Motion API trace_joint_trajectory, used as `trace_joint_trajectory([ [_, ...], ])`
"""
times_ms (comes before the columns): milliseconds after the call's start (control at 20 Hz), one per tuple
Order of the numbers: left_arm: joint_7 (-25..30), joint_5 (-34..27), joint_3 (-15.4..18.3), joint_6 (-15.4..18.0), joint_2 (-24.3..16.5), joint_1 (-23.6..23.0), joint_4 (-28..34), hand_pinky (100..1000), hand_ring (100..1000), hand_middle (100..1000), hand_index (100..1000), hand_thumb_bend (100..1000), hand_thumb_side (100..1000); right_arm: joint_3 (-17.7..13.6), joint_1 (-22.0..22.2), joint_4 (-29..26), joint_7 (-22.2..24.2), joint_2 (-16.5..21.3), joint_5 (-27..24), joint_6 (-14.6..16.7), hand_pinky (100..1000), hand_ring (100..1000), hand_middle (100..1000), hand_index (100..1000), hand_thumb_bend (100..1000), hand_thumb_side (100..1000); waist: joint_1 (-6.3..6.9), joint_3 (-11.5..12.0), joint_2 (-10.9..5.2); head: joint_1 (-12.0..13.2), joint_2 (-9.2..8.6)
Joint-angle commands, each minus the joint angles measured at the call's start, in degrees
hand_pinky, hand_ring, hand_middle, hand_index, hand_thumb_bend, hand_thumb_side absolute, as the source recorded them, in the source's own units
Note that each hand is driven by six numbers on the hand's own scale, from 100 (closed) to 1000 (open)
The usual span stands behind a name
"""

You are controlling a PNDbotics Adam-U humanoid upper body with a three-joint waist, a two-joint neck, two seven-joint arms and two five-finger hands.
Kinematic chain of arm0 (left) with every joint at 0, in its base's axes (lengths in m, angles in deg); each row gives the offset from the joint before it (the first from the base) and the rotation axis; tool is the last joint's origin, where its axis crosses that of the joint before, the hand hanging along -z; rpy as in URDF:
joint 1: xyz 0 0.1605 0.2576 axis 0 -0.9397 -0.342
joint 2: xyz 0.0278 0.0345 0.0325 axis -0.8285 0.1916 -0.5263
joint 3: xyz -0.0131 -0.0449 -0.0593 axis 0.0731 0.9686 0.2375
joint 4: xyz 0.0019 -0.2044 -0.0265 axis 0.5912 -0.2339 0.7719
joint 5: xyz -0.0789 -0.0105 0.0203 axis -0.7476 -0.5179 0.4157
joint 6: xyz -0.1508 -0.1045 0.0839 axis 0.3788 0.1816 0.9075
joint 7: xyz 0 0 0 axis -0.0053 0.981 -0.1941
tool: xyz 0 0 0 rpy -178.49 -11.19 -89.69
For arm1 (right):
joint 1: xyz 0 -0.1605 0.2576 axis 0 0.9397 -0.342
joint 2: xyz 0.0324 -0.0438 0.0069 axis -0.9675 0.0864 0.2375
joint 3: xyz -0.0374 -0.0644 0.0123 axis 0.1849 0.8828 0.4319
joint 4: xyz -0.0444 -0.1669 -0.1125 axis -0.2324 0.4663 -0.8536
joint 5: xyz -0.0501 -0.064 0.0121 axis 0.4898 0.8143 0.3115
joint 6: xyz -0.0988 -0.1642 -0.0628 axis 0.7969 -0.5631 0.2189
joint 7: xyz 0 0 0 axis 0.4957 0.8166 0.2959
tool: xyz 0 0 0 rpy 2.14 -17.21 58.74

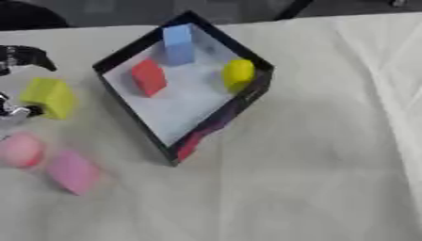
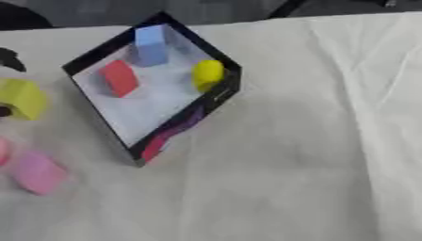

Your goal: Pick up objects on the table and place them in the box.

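White tablecloth (image 1: pixel 329 141), wide bare right; left hand (image 1: pixel 16 84) open at yellow block (image 1: pixel 49 97) beside box (image 1: pixel 247 96).

Black box (image 1: pixel 251 96) holds blue, red, yellow blocks (white floor); yellow-green block (image 1: pixel 49 97), two pink pieces outside.

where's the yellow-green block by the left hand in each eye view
Left eye view: the yellow-green block sits near the left edge, at mid-upper height, between the left hand's fingers.
Right eye view: the same block lies against the left edge, at about the same height.
Shared landmark: the black-rimmed box, just right of the block in both views.
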Motion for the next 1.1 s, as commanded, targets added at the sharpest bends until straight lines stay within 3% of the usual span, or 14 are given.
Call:
trace_joint_trajectory([
  [50,10.4,-0.4,0.8,11.4,-1.6,1.2,-0.2,935,1000,793,886,423,229,-0.6,-0.5,-0.2,0.2,0.9,0.5,0.0,911,607,607,836,100,513,0.42,-0.2,0.10,0.0,-0.74],
  [300,12.8,0.6,0.7,11.7,-1.4,1.1,-1.3,935,1000,792,886,442,229,-0.7,-0.6,-0.1,0.1,0.8,0.6,0.1,911,606,605,835,100,512,0.42,-0.9,0.54,0.2,-1.14],
  [850,16.9,3.3,1.3,10.7,-1.0,1.0,-2.7,874,844,813,893,428,264,-0.8,-0.5,-0.3,-0.4,0.5,0.9,0.0,909,603,601,830,100,510,0.24,-1.2,1.46,0.7,-1.69],
  [1100,16.5,1.5,1.9,10.1,-0.8,0.8,-4.0,795,717,760,868,368,194,-0.9,-0.3,-0.3,-0.4,0.3,1.2,0.0,909,603,600,830,100,508,0.06,-1.3,1.63,1.0,-1.81],
])
